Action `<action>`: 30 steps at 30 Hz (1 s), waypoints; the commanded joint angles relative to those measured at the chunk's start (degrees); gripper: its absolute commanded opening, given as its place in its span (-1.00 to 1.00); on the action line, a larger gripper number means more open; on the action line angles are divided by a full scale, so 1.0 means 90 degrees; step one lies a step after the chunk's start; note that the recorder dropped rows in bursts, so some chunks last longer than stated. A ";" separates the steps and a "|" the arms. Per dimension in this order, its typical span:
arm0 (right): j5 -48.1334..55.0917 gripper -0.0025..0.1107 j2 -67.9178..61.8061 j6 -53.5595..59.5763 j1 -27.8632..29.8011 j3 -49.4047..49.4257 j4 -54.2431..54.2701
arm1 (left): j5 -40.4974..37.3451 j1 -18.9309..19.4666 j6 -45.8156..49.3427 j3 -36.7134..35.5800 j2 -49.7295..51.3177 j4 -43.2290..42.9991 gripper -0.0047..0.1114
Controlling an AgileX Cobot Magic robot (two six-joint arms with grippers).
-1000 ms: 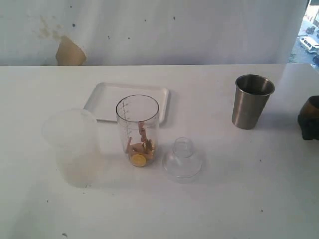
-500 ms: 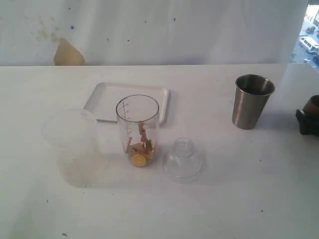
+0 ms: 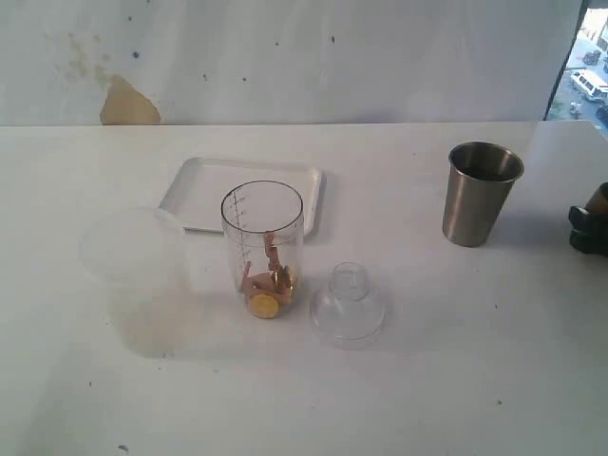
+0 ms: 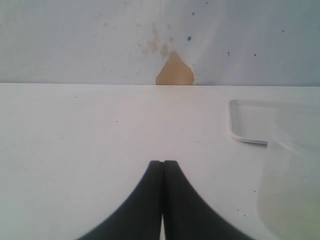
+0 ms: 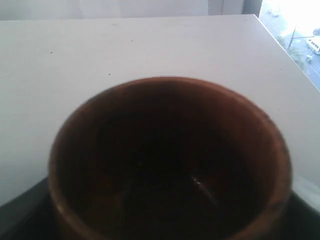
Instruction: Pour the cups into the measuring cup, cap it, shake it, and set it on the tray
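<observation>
The exterior view is showing part of the white counter [image 3: 456,380]. The tall clear plastic measuring cup with printed graduation marks [image 3: 263,237] is standing upright near the middle, uncapped, with tan pieces and a yellow disc [image 3: 265,306] lying in its bottom. The flat white rectangular tray [image 3: 204,185] is lying just behind it. A clear domed plastic lid [image 3: 349,304] is sitting just beside the measuring cup, and a wider frosted translucent plastic cup [image 3: 138,280] is standing on its other side. The tapered brushed-steel tumbler [image 3: 481,193] is standing well apart, towards the right claw [image 3: 589,231], which is only peeking in at the edge.

The right wrist view is filling with the small rounded brown wooden cup [image 5: 170,160], dark fingers [image 5: 20,215] flanking it. They are pressing on it.

The left wrist view alone is showing the left claw [image 4: 162,167], clenched on nothing, above bare counter, with the frosted cup partly hiding the tray's corner.
</observation>
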State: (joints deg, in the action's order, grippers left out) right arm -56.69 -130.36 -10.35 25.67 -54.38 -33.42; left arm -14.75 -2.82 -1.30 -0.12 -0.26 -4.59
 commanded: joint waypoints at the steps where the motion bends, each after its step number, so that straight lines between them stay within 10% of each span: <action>1: 0.0053 -0.47 -0.0012 -0.0042 0.0005 -0.0033 -0.0451 | 0.0016 0.0013 0.0004 0.0013 0.0029 0.0076 0.86; 4: 0.0145 -0.95 0.0053 -0.0104 0.0005 -0.0033 -0.0937 | 0.0016 0.0013 0.0004 0.0013 0.0029 0.0076 0.86; 18: -0.0194 -0.96 0.2345 -0.1717 -0.0164 0.2451 -0.2022 | 0.0016 0.0013 0.0004 0.0013 0.0029 0.0076 0.86; 30: 0.0287 -0.96 0.1848 -0.1354 -0.2520 0.1885 -0.2248 | 0.0016 0.0013 0.0004 0.0013 0.0029 0.0076 0.86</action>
State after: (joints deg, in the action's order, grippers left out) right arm -55.02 -112.10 -23.78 5.87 -35.92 -53.72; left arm -14.75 -2.82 -1.30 -0.12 -0.26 -4.59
